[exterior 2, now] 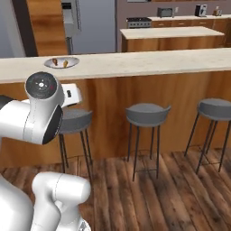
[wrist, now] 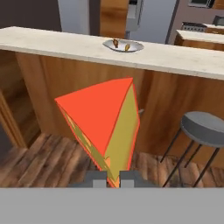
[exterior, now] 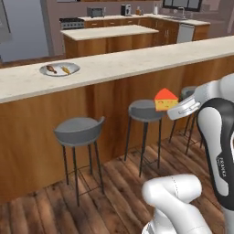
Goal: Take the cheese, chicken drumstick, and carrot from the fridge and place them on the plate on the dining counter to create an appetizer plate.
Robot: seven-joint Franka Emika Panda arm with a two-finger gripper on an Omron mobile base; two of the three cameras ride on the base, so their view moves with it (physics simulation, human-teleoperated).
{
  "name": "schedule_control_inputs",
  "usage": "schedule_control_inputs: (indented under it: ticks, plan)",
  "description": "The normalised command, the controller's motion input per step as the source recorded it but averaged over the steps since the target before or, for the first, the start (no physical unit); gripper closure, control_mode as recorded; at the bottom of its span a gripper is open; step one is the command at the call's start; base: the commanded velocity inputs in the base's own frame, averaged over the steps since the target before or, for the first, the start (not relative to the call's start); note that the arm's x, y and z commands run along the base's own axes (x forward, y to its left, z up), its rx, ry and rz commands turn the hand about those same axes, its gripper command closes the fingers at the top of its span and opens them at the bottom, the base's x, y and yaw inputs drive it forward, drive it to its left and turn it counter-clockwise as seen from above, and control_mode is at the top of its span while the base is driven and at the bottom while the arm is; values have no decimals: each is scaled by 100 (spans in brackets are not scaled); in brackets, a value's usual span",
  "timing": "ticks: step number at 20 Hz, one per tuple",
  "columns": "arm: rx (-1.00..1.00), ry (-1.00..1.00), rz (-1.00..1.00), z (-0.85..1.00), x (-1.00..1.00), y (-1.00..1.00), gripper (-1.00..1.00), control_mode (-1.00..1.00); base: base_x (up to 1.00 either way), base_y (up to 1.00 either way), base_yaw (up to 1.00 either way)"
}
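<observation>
Arm bent and raised before the dining counter (exterior: pixel 137 61), gripper (wrist: pixel 113 178) level, clamped on the cheese (wrist: pixel 103 127), well short of the plate (exterior: pixel 59 69)

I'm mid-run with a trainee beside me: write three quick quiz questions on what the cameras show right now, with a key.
1. True or false: the gripper holds the orange-yellow cheese wedge.
2. Which foods lie on the round grey-white plate? A) dark brown chicken drumstick and slim orange carrot B) nothing
3. Fill in: the plate rests on the speckled beige ___ counter.

Key: 1 true; 2 A; 3 dining.
</observation>
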Motion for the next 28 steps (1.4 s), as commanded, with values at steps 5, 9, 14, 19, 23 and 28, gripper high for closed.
schedule_control_inputs:
  ticks: [5,9,14,19,23,28]
  plan:
    - [0,0,0,0,0,0,100,100,23,90,-18]
    - [0,0,0,0,0,0,100,100,46,69,-14]
    - [0,0,0,0,0,0,100,100,76,37,-12]
    - [0,0,0,0,0,0,100,100,87,24,-8]
    - [0,0,0,0,0,0,100,100,86,26,-7]
    - [0,0,0,0,0,0,100,100,70,19,-4]
